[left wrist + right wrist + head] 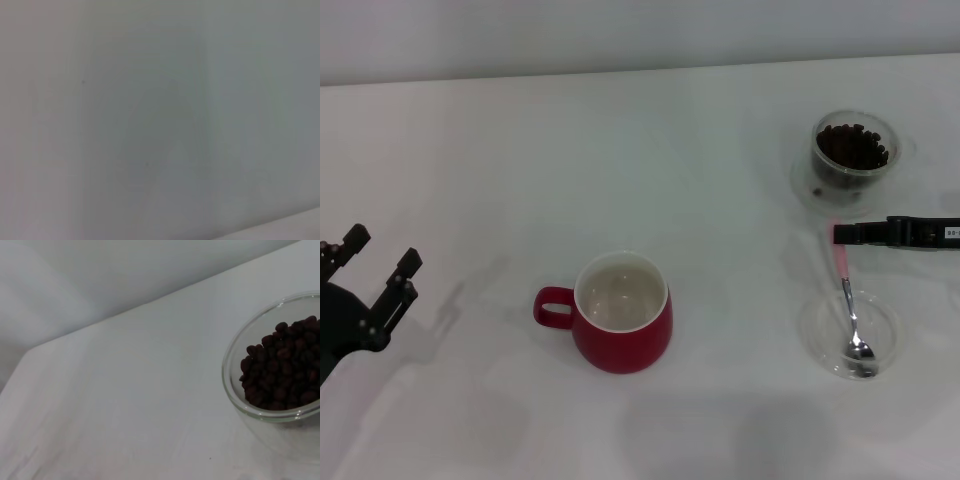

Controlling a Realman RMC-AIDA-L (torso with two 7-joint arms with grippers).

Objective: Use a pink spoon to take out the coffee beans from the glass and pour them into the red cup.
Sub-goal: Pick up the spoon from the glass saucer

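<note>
**Right pincer at the spoon's pink handle, beans just beyond**

On a white bench [650, 150], a slim teaspoon with a silver metal bowl and pale pink handle, the pink spoon [850, 310], lies with its bowl resting in a shallow clear round dish [823, 325] on the robot's right. Its long axis runs away from the robot, handle end farthest.

The right pincer [840, 234], a dark bar entering from the right edge, sits at that handle tip; whether its fingers are open or closed on the handle cannot be told.

Just beyond it stands the small clear glass [855, 150], filled with dark brown coffee beans [853, 146].

The rounded dark red cup [620, 312], white inside and seemingly holding no beans, stands mid-bench, well to the left of the spoon.

The left pincer [380, 262] rests at the left edge, fingers spread apart and holding nothing, well away from everything. The right arm is plainly the nearer one for the spoon.
</note>
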